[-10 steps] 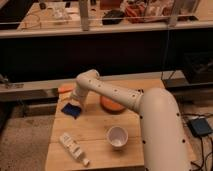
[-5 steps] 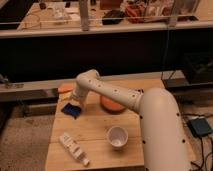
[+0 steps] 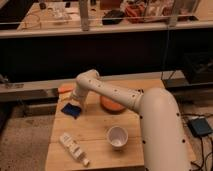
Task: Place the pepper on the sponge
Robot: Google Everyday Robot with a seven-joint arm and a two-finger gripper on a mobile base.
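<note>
Camera view, arm point(image 3: 116, 95) bent, jaws over sponge point(image 3: 70, 110)

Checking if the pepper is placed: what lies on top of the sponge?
The sponge shows a bare blue face. The gripper hangs over its rear edge, hiding that strip. The pepper lies behind it on the table.

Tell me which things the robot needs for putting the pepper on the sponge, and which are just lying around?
Needed: pepper, dark blue sponge, the robot's hand, right by the sponge's far edge.
Just lying about: orange dish, white cup, white bottle.
</note>
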